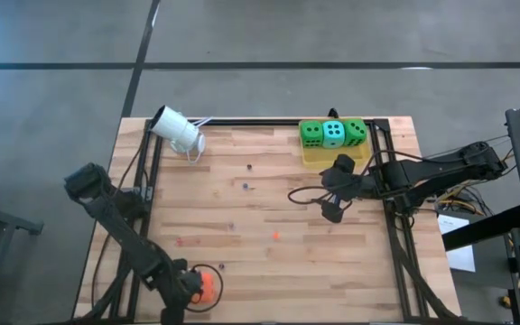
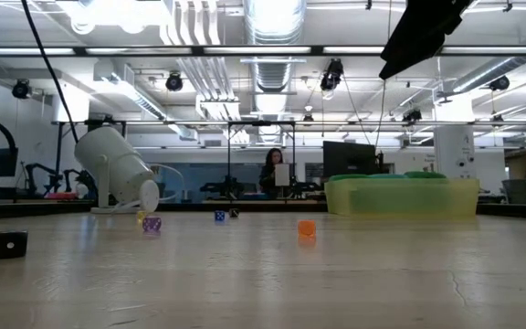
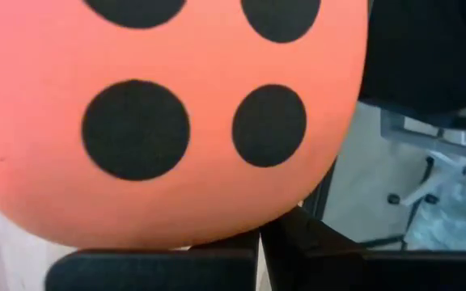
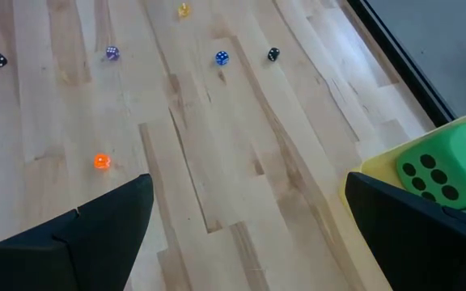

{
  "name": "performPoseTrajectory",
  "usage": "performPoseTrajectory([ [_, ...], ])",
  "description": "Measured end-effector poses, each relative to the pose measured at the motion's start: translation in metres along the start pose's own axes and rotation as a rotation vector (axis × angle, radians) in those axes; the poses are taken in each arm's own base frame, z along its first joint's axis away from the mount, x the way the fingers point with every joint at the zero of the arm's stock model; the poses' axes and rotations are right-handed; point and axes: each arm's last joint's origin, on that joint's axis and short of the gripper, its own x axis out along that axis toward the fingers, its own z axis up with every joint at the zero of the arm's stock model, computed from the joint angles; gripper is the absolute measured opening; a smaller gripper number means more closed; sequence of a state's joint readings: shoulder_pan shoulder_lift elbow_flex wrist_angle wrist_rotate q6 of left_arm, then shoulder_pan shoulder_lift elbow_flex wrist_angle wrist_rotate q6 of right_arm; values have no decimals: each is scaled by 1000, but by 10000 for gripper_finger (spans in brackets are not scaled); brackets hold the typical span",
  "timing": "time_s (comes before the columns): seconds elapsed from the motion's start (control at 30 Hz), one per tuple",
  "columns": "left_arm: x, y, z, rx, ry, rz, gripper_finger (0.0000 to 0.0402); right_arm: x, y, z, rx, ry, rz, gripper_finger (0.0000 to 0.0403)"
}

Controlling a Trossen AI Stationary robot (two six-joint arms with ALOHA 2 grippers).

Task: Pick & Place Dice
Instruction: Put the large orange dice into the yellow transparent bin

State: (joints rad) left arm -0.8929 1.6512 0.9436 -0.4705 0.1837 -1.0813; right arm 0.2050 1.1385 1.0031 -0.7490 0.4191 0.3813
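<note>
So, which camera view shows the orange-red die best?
The left wrist view: the orange-red die fills it, pips clear. The high view shows it small at the tip of the left gripper. The low and right wrist views do not show it.

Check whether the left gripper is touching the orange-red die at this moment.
Touching. In the left wrist view the orange-red die fills the frame and presses onto the left gripper's dark fingers; the high view shows it at that gripper's tip by the table's near edge.

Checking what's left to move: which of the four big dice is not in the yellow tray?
The orange die, against the shut left gripper at the table's near left corner. The two green and one teal sit in the tray.
</note>
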Motion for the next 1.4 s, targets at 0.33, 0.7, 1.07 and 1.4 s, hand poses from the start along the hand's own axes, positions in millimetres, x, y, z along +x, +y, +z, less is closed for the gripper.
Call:
performPoseTrajectory([
  [0.33,-26,-28,5,91,-36,-133,12,0,0,0,4,1,1,400],
  [0.7,-27,-35,15,125,-186,-47,12,0,0,0,3,2,0,400],
  [1.07,0,-26,21,100,-105,31,12,0,0,0,3,3,3,400],
  [1.4,-1,7,19,5,-91,350,12,0,0,0,7,2,3,400],
])
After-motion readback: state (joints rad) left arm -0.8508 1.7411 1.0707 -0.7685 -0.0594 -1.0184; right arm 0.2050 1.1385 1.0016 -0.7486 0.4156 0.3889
